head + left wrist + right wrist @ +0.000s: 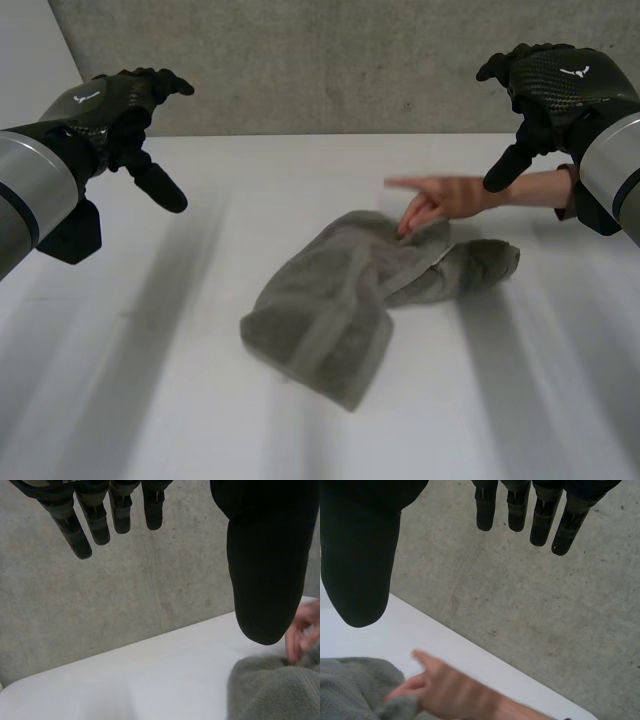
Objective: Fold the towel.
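Where white table (300, 180) meets concrete wall (330, 60), crumpled towel (330, 310) — person's hand (445, 198) on it

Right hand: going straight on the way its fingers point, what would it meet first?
Likely the concrete wall; the right hand aims over the table edge, above the person's hand. Depth is unclear.

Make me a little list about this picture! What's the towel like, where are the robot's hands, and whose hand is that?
towel: grey, crumpled, lying on the white table
left hand: open, raised above the table, not touching the towel
right hand: open, raised, not touching the towel
person's hand: fingers on the towel's far edge
folding: not yet begun
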### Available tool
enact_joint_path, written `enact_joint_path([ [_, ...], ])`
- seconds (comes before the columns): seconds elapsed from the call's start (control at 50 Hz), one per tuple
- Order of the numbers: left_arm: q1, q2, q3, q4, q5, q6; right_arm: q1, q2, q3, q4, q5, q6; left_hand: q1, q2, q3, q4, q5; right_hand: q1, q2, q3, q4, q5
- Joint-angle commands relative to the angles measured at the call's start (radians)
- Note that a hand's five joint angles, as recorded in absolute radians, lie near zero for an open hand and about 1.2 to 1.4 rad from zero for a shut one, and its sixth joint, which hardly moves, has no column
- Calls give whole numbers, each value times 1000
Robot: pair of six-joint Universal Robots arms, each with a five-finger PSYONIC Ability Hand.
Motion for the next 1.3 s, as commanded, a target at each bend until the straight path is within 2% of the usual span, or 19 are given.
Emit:
enact_joint_path([
  [0.02, -11, 0, -15, -1, 6, -1, 4, -21, 1, 1, 0, -2, 31, 36, 34, 36, 32, -34, -63, -40, -59, -62],
  [0.34, -34, -41, -32, -1, 20, -52, -5, -50, -3, -7, 0, -28, 40, 45, 43, 45, 41, -34, -63, -40, -59, -62],
  [0.48, -156, -163, -34, 2, 20, -98, -12, -32, -9, 6, 0, -155, 43, 48, 46, 48, 44, -34, -63, -40, -59, -62],
  [0.52, -173, -197, -28, 10, 20, -96, -13, -9, 0, 6, 6, -253, 43, 48, 46, 48, 44, -34, -63, -40, -59, -62],
  [0.58, -198, -271, -14, 56, 22, -93, -13, 13, 19, 7, 17, -316, 63, 68, 67, 69, 64, -34, -63, -40, -59, -62],
  [0.74, -270, -460, 51, 275, 31, -84, -27, 25, 154, -5, 5, -320, 228, 233, 231, 233, 229, -34, -63, -40, -59, -62],
  [0.84, -291, -572, 97, 356, 108, -72, -84, 45, 247, -34, 0, -320, 257, 262, 260, 262, 258, -34, -63, -40, -59, -62],
  [0.88, -299, -647, 130, 387, 181, -50, -104, 54, 275, -56, -11, -321, 257, 262, 260, 262, 258, -34, -63, -40, -59, -62],
  [0.96, -310, -708, 166, 407, 210, -20, -165, 97, 339, -120, -73, -318, 290, 294, 293, 295, 291, -34, -63, -40, -59, -62],
  [1.0, -314, -733, 183, 415, 209, -1, -183, 115, 350, -137, -103, -312, 328, 333, 331, 333, 329, -34, -63, -40, -59, -62],
  [1.02, -314, -753, 196, 425, 209, 20, -196, 138, 350, -152, -130, -295, 429, 434, 433, 435, 430, -34, -63, -40, -59, -62],
  [1.04, -314, -766, 206, 436, 206, 40, -196, 138, 350, -152, -130, -295, 672, 676, 675, 677, 673, -34, -63, -40, -59, -62],
  [1.06, -314, -767, 206, 436, 206, 40, -203, 167, 341, -163, -159, -263, 674, 679, 677, 679, 675, -34, -63, -40, -59, -62],
  [1.08, -314, -774, 210, 453, 200, 63, -209, 198, 330, -168, -181, -231, 974, 978, 977, 979, 975, -34, -63, -40, -59, -62],
  [1.1, -314, -773, 209, 473, 183, 86, -210, 198, 330, -168, -181, -231, 1177, 1182, 1180, 1182, 1178, -34, -63, -40, -59, -62],
  [1.18, -313, -753, 195, 503, 129, 126, -219, 328, 248, -178, -253, -113, 1182, 1186, 1185, 1187, 1183, -34, -63, -40, -59, -62],
  [1.26, -307, -679, 163, 505, 80, 161, -208, 438, 163, -169, -275, -63, 1182, 1186, 1185, 1187, 1183, -34, -63, -40, -59, -62],
  [1.28, -307, -679, 163, 505, 80, 161, -205, 485, 124, -166, -273, -59, 1182, 1186, 1185, 1187, 1183, 75, 46, 69, 50, 47],
  [1.3, -302, -656, 148, 505, 78, 166, -197, 520, 87, -165, -265, -62, 1182, 1186, 1185, 1187, 1183, 352, 323, 346, 327, 325],
])
